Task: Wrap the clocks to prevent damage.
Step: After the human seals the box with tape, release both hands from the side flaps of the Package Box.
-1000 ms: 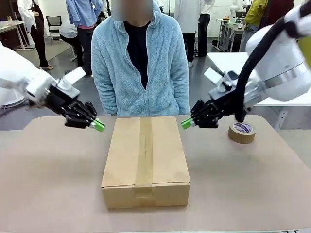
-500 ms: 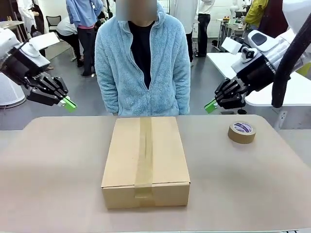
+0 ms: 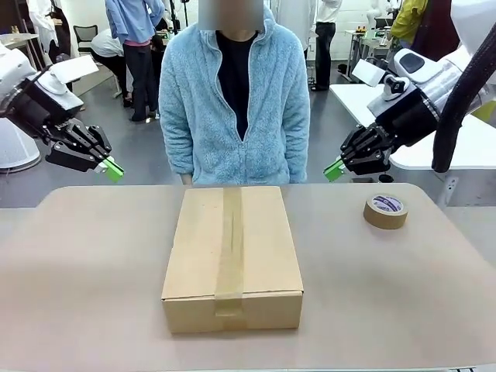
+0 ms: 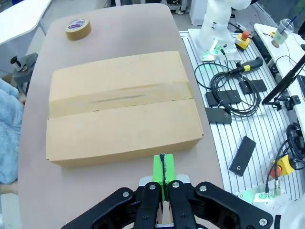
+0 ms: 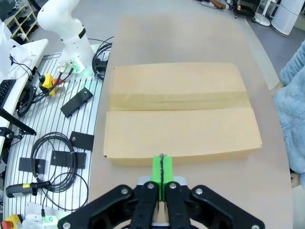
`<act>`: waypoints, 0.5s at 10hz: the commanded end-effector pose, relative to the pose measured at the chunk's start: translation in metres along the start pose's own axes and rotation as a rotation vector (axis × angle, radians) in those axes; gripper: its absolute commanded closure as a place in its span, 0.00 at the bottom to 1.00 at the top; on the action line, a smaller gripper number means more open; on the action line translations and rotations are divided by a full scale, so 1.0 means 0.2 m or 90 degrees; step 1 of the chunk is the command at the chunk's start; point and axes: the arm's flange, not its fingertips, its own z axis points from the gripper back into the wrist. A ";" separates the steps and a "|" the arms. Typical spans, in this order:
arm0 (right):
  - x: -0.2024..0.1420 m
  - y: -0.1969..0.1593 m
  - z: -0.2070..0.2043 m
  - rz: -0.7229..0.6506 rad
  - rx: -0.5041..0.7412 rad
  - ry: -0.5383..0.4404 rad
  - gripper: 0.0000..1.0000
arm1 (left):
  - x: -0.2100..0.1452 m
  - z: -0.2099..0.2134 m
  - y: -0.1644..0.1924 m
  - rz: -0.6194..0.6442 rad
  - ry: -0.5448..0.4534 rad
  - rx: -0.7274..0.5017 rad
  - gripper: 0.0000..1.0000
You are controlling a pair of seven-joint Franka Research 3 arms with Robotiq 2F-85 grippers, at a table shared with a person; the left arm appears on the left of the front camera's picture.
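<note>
Front view has the left gripper raised off to the left of the table and the right gripper raised to the right, both with green pads pressed together on nothing, both well above the tabletop. Between them the cardboard box sits closed in the middle, a strip of brown tape along its seam, and the tape roll lies near the far right edge. A person in a light blue fleece stands at the far side, just behind the box. As for the clocks, no bubble-wrap bundle is on show anywhere; my guess is it sits inside the sealed box, but I can't tell that from here. Both wrist views look down on the box lid past the shut pads. By the look of it the packing is finished or close to it. Risks from here: either arm swinging back down with closed fingers could knock the box toward the person or off the table, or the right arm could clip the tape roll and send it rolling over the edge
</note>
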 end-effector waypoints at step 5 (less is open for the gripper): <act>-0.01 -0.01 -0.01 0.001 -0.003 0.006 0.99 | 0.00 0.00 0.01 -0.005 -0.005 0.005 1.00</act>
